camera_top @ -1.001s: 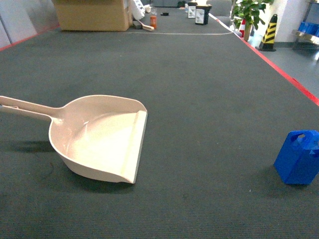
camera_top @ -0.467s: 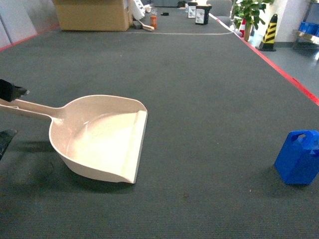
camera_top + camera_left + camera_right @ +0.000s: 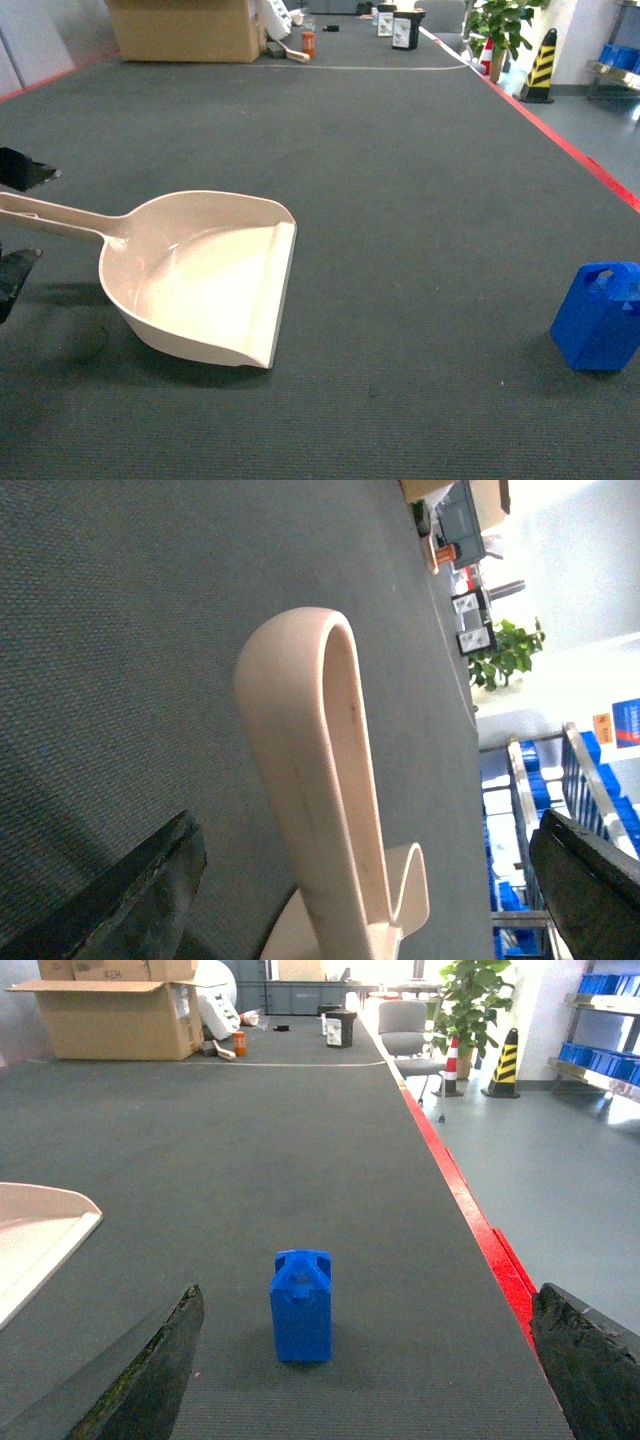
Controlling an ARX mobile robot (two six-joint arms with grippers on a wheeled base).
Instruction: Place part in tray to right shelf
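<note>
While the tray point(image 3: 205, 275) lies flat on the dark mat point(image 3: 400, 180), its handle point(image 3: 55, 215) runs out to the left edge of the head view, right between the two dark fingers point(image 3: 22, 170) of the left gripper point(image 3: 15, 222). That gripper is spread wide, one finger above the handle and one below, neither seen touching it; it holds nothing. From the left wrist, the handle's rounded end point(image 3: 310, 770) sits between the fingers, with clear mat on either side.

Over on the right, the part point(image 3: 600, 315) stands upright on the mat, well apart from the tray, slot end up. The right gripper point(image 3: 370, 1380) is wide open too and empty, with the part point(image 3: 302, 1305) standing ahead of it, between its fingers in that view but beyond them. A red stripe point(image 3: 560, 140) edges the mat. The shelf point(image 3: 600, 1020) with blue crates shows far off at right.
</note>
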